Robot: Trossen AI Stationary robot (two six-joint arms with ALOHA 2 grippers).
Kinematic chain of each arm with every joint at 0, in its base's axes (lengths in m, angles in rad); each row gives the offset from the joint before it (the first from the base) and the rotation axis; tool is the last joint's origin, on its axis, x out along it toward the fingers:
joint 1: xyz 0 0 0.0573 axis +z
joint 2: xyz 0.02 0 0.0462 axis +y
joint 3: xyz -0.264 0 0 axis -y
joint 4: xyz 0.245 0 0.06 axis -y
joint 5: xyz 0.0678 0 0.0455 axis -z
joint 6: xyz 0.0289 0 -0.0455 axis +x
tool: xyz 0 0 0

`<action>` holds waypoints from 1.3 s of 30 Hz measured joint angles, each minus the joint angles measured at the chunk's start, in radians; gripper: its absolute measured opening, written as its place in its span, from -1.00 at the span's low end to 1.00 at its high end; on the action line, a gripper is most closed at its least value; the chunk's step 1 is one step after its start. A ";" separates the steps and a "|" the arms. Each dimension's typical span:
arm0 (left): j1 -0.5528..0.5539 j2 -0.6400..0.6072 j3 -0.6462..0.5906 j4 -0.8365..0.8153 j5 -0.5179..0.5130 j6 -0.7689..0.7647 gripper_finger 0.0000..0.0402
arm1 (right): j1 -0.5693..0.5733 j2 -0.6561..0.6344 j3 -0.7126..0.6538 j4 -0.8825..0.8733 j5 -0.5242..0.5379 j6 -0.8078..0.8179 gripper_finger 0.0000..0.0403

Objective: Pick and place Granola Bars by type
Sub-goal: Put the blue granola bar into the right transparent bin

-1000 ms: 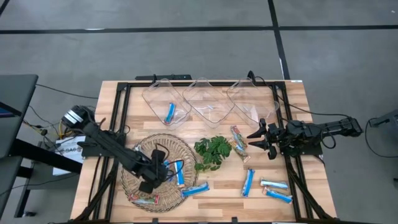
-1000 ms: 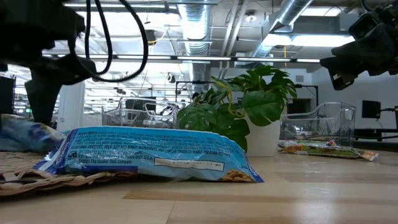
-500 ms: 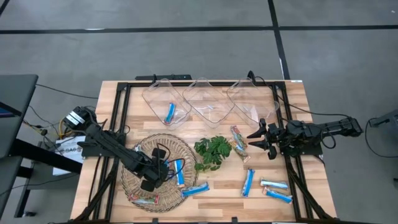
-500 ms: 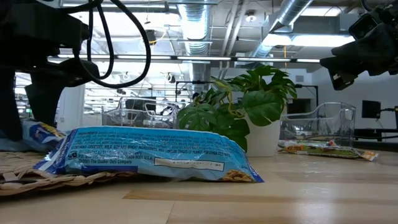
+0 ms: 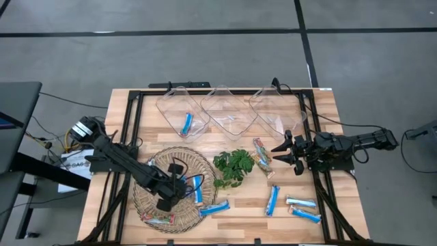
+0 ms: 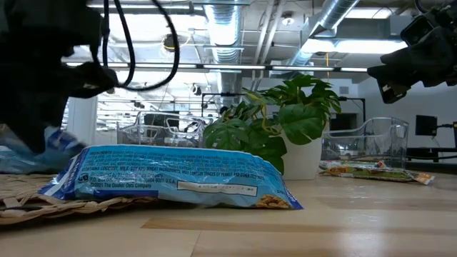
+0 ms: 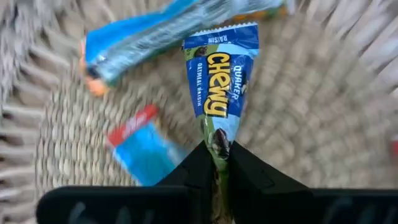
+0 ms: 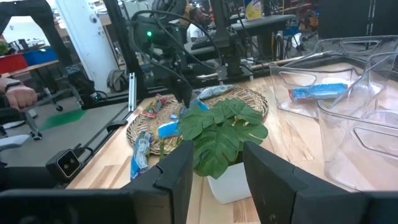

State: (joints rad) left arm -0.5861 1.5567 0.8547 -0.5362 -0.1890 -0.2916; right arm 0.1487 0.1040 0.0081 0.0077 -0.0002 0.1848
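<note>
The left hand (image 7: pixel 221 163) pinches one blue Chewy bar (image 7: pixel 221 81) over the wicker basket (image 5: pixel 147 205) near the counter's front-left corner, probably just lifted. Next: carry it to the clear bin (image 5: pixel 179 113) holding a blue bar. The right hand (image 5: pixel 283 156) waits open.

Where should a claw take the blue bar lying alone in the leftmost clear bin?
Probably across the middle of the blue bar, narrow way, coming straight down: it lies flat on the clear bin floor, whose walls block any sideways approach.
</note>
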 joint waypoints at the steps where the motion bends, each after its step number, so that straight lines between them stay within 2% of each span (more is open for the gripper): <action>1: 0.000 -0.008 0.000 0.018 0.000 0.000 -0.82 | 0.000 0.000 0.000 0.000 0.000 0.000 -0.33; 7: 0.000 -0.070 0.000 0.163 -0.003 0.000 -0.77 | 0.000 0.000 0.000 0.000 0.000 0.000 -0.34; 13: 0.021 -0.135 0.000 0.304 -0.016 0.013 -0.84 | 0.000 0.000 0.000 0.000 0.000 0.000 -0.34; 19: 0.049 -0.177 0.000 0.473 -0.089 0.064 -0.90 | 0.000 0.000 0.000 0.000 0.000 0.000 -0.33; 26: 0.090 -0.178 0.000 0.633 -0.178 0.128 -0.85 | 0.000 0.000 0.000 0.000 0.000 0.000 -0.34; 33: 0.201 -0.177 0.000 0.712 -0.236 0.198 -0.85 | 0.000 0.000 0.000 0.000 0.000 0.000 -0.34; 39: 0.390 -0.177 0.000 0.783 -0.236 0.300 -0.84 | 0.000 0.000 0.000 0.000 0.000 0.000 -0.33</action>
State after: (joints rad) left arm -0.1962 1.3792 0.8547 0.2472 -0.4255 0.0082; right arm 0.1488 0.1042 0.0081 0.0076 -0.0002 0.1848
